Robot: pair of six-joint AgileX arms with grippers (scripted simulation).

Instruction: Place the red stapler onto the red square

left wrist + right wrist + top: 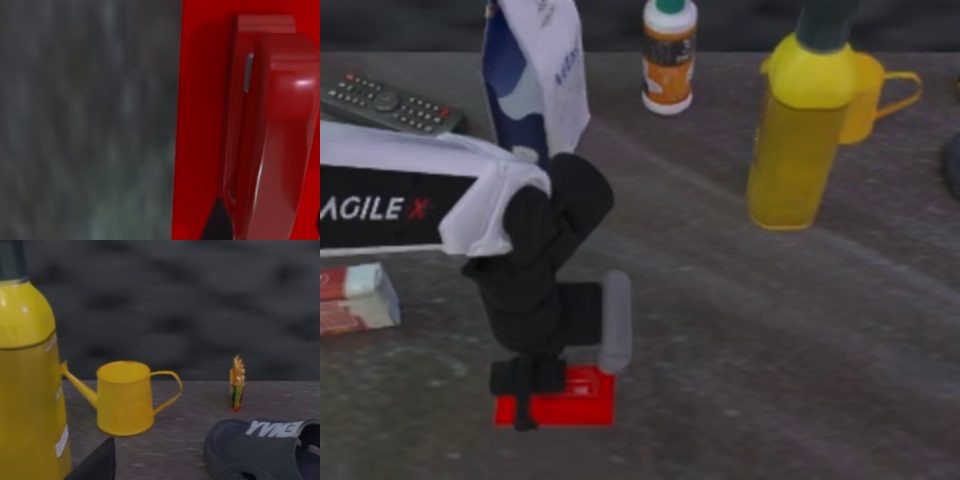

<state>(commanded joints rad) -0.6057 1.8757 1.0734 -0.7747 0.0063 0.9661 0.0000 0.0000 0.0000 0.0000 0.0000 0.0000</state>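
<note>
The red stapler [280, 125] lies lengthwise on the red square [200, 125] in the left wrist view. My left gripper [267, 225] straddles it. One dark fingertip [216, 222] sits against the stapler's side. The other shows at the frame's edge with a strip of red patch between it and the stapler, so the gripper is open. In the top view my left gripper [525, 395] hangs over the left half of the red square [590, 405] and hides part of the stapler. My right gripper [175, 475] is parked out of the top view, open and holding nothing.
A red-and-white box [355, 298] lies at the left edge and a remote [388, 103] at the back left. A blue-and-white bag [535, 70], an orange-labelled bottle [669, 55], a yellow bottle [800, 130] and a yellow watering can [875, 90] stand along the back. A dark slipper [265, 450] lies near the right gripper.
</note>
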